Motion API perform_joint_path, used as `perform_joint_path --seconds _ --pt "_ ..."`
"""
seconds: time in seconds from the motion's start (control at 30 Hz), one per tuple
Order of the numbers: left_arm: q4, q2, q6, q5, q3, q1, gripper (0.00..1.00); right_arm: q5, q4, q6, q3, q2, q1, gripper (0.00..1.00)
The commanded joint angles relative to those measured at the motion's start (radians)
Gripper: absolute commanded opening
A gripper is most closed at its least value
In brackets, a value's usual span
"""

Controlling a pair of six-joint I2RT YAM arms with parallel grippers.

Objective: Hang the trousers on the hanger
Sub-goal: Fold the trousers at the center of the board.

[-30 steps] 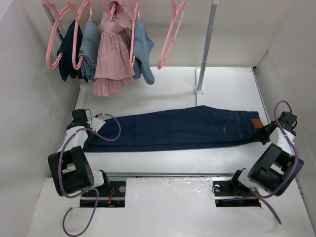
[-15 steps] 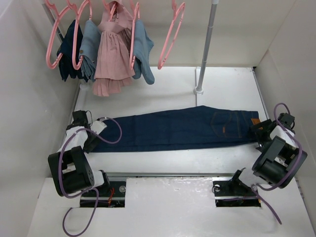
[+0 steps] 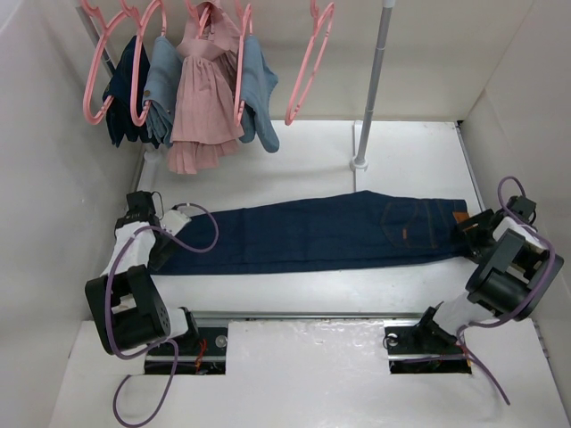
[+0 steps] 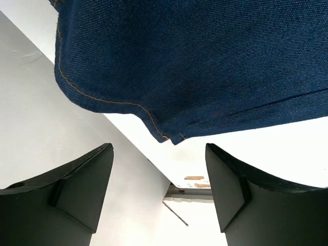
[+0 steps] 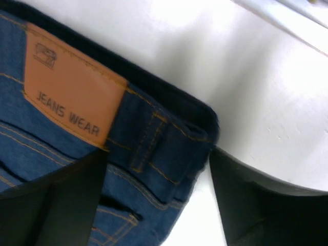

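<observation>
The dark navy trousers [image 3: 312, 232] lie flat across the table, waist to the right, with the tan patch [image 3: 461, 220] near the right end. My left gripper [image 3: 162, 245] is open just short of the leg hem [image 4: 154, 110], with nothing between its fingers [image 4: 87, 189]. My right gripper [image 3: 470, 234] is open, and the waistband corner [image 5: 169, 148] beside the patch [image 5: 72, 100] lies between its fingers [image 5: 256, 205]. An empty pink hanger [image 3: 310, 62] hangs on the rail at the back.
More pink hangers at the back left carry a pink dress [image 3: 205, 98] and lighter denim garments [image 3: 165, 89]. A grey upright pole [image 3: 375, 80] stands behind the jeans. White walls [image 3: 53, 178] close both sides. A metal rail [image 3: 303, 316] runs along the near edge.
Both grippers were shut on the ends of the jeans and have opened. The left gripper has stayed close to the hem. The right arm has turned and shifted right.
</observation>
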Motion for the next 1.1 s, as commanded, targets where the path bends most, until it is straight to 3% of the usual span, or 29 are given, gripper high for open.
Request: perform_joint_path --seconds 0.0,0.07,0.1,0.17,0.2,0.3,0.47,0.63,0.83,1.07 --pt "-0.03 -0.019 -0.024 0.019 0.001 0.006 0.69 -0.027 0.08 -0.025 0.021 0.058 -0.005 0.7" --pt "-0.03 -0.019 -0.033 0.019 -0.009 -0.006 0.69 -0.039 0.089 -0.025 0.031 0.068 -0.005 0.44" --pt "-0.03 -0.019 -0.047 0.019 -0.009 -0.015 0.69 -0.039 0.102 -0.025 0.031 0.078 -0.005 0.26" --pt "-0.041 -0.019 -0.047 0.046 -0.009 -0.015 0.69 -0.048 0.114 -0.025 0.031 0.078 -0.005 0.04" --pt "-0.053 -0.019 -0.056 0.055 0.0 -0.015 0.69 -0.048 0.114 -0.025 0.031 0.078 -0.005 0.0" --pt "-0.064 -0.028 -0.056 0.075 0.023 -0.025 0.69 -0.039 0.114 -0.034 0.049 0.061 -0.005 0.0" --pt "-0.074 -0.019 -0.076 0.095 0.052 -0.025 0.69 -0.001 0.064 -0.043 0.109 -0.132 -0.005 0.0" --pt "-0.093 0.018 -0.131 0.176 0.115 -0.025 0.69 0.16 -0.007 -0.054 0.211 -0.293 0.043 0.0" --pt "-0.093 0.055 -0.207 0.221 0.135 -0.101 0.69 0.315 -0.007 -0.101 0.319 -0.451 0.19 0.0" --pt "-0.012 0.076 -0.335 0.241 0.069 -0.288 0.69 0.56 0.014 -0.225 0.388 -0.54 0.501 0.0"
